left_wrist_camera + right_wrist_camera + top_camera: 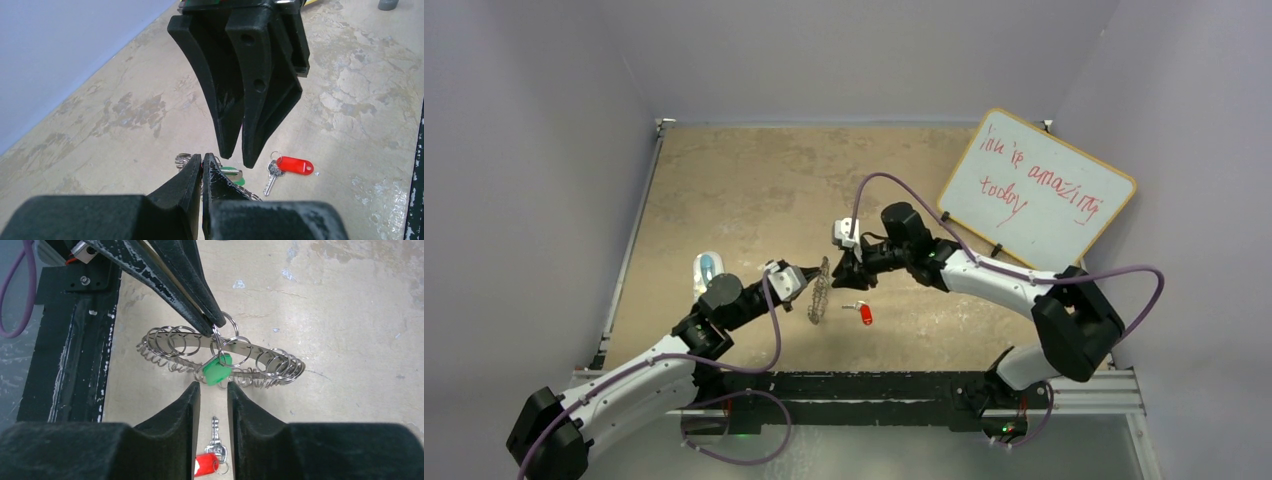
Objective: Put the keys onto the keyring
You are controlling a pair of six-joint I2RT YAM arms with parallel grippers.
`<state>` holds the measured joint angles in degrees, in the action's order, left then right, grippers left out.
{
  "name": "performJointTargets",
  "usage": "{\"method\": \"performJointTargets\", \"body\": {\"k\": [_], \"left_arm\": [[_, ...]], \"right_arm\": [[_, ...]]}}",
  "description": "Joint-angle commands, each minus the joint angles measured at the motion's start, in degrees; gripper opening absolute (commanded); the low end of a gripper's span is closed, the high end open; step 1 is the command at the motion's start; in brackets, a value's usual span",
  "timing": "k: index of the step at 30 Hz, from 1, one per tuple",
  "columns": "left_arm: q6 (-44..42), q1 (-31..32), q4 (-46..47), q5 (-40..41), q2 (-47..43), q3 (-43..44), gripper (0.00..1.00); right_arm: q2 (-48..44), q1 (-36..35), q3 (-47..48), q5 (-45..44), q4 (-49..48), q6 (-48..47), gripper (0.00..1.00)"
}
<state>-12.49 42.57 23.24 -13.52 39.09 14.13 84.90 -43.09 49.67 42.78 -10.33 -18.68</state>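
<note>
Keys: red-headed small silver key point(205, 466) found loose on tan table point(350, 315) near empty, narrowly parted right gripper point(214, 386); beyond, green-headed key point(218, 371) hung on large silvery loop-fringed keyring point(257, 356), pinched upright by closed left gripper point(212, 324). Risk judged: thin edge pinch slipping, keyring dropping.

The keyring point(260, 356), pinched off the table by the left gripper point(212, 325), blocks the path straight ahead of the right gripper point(213, 387), whose parted jaws stand just short of it. Beneath them the red key point(295, 165) lies on the table point(754, 180). The whiteboard point(1036, 190) closes the far right corner, a clear bluish object point(707, 268) flanks the left arm, and the far-left floor is free.
</note>
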Motion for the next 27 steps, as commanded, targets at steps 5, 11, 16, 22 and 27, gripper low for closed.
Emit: {"method": "performJointTargets", "body": {"k": [5, 11, 16, 22, 27], "left_arm": [[0.9, 0.1, 4.5, -0.4, -0.2, 0.0, 0.00], [1.1, 0.1, 5.6, -1.3, 0.7, 0.0, 0.00], [1.1, 0.1, 6.1, -1.5, 1.0, 0.0, 0.00], [1.5, 0.1, 6.7, -1.8, 1.1, -0.3, 0.00], [1.7, 0.1, 7.1, -1.7, 1.1, -0.6, 0.00]], "right_arm": [[-5.1, 0.2, -2.0, 0.5, -9.1, 4.3, 0.35], [-3.0, 0.1, 0.0, 0.6, -11.0, 5.4, 0.35], [0.7, 0.2, 1.5, 1.9, -10.5, 4.8, 0.17], [2.6, 0.2, 1.6, 3.8, -12.1, 5.3, 0.00], [3.1, 0.1, 0.5, 5.2, -16.0, 6.6, 0.00]]}}
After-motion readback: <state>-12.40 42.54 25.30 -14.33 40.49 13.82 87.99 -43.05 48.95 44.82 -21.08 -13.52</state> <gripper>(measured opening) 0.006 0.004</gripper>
